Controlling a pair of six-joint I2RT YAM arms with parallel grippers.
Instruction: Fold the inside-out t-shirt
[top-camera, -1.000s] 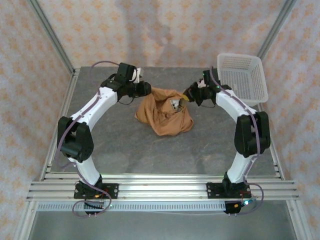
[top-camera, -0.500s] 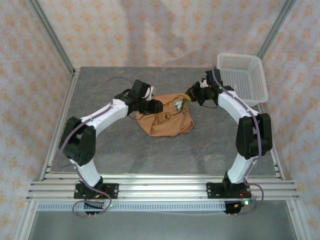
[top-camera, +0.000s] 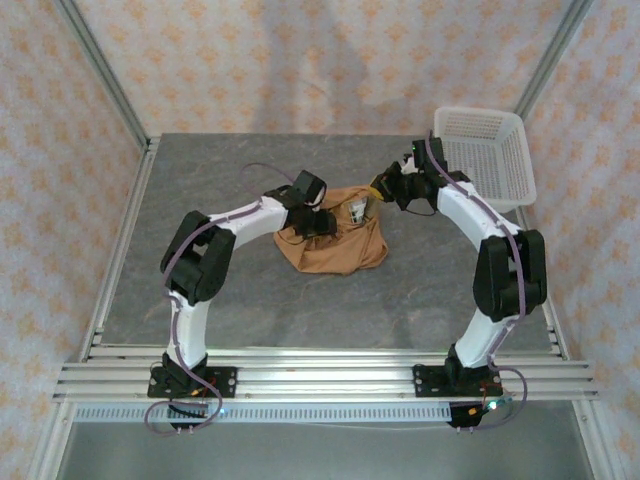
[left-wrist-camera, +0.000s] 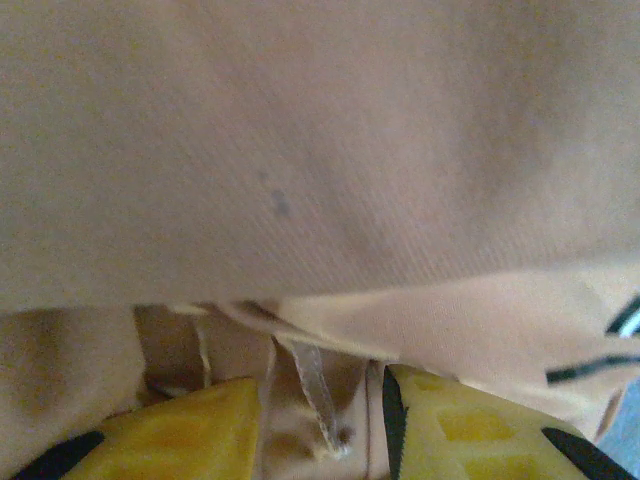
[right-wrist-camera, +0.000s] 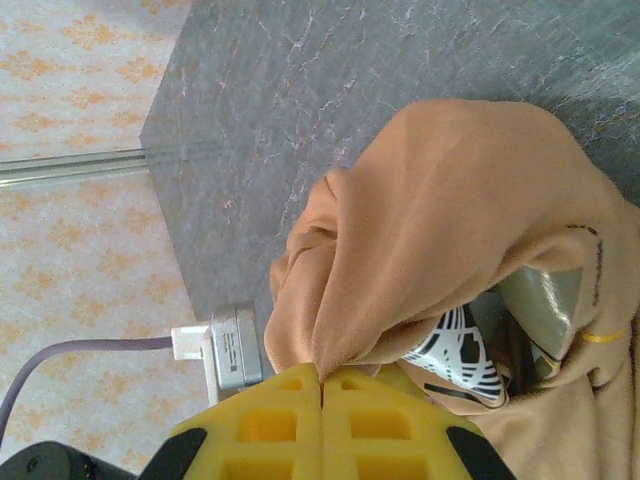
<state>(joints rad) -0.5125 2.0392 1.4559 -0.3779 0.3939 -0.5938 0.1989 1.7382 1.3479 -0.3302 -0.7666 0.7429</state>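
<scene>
The t-shirt (left-wrist-camera: 320, 150) lies close against the lens. The left gripper (left-wrist-camera: 325, 425) sits at the lower edge, its 2 yellow fingers (left-wrist-camera: 470, 430) apart, with a pale strip (left-wrist-camera: 312, 385) hanging between them.

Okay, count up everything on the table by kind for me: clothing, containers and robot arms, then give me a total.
orange-tan t-shirt: 1
white basket: 1
robot arms: 2, the left arm and the right arm
Total: 4
</scene>
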